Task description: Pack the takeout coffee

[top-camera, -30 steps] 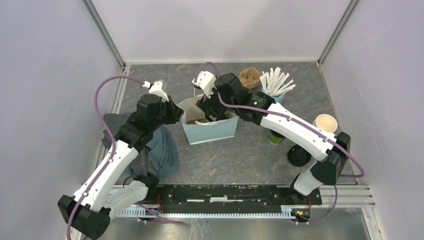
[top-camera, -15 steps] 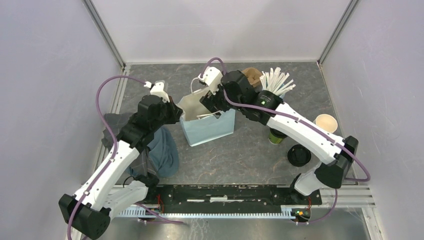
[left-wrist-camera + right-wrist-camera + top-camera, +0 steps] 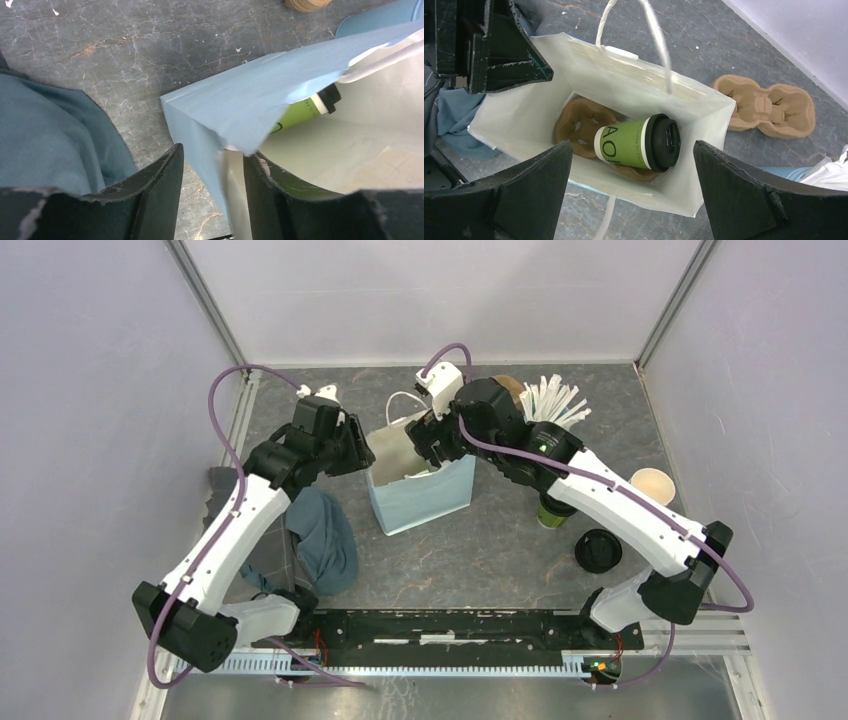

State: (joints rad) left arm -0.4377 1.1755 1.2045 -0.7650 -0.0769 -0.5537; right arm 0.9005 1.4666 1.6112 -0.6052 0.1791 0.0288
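Overhead (top external view), the blue paper bag (image 3: 425,502) is standing upright on the grey table (image 3: 480,560) with its mouth facing up. The left gripper (image 3: 362,452) is reaching to the bag's left rim, and the right gripper (image 3: 432,440) is hovering over the mouth, hiding what is inside. A blue cloth (image 3: 325,540) is lying beside the left arm. A cup of white sticks (image 3: 552,405), a lidded green cup (image 3: 552,512), a loose black lid (image 3: 598,551) and an open paper cup (image 3: 651,485) are sitting to the right of the bag.

Left wrist view: the left fingers (image 3: 150,195) are standing apart, straddling the bag's side wall without pinching it. Inside the bag, the takeout coffee (image 3: 300,111) is showing under the folded rim.

Right wrist view: the right fingers (image 3: 524,195) are standing wide apart and holding nothing. Below them, the takeout coffee (image 3: 636,145) is lying on its side at the bottom of the bag, lid on, resting on a cardboard cup carrier (image 3: 576,122). A second carrier (image 3: 769,107) is lying on the table just beside the bag.
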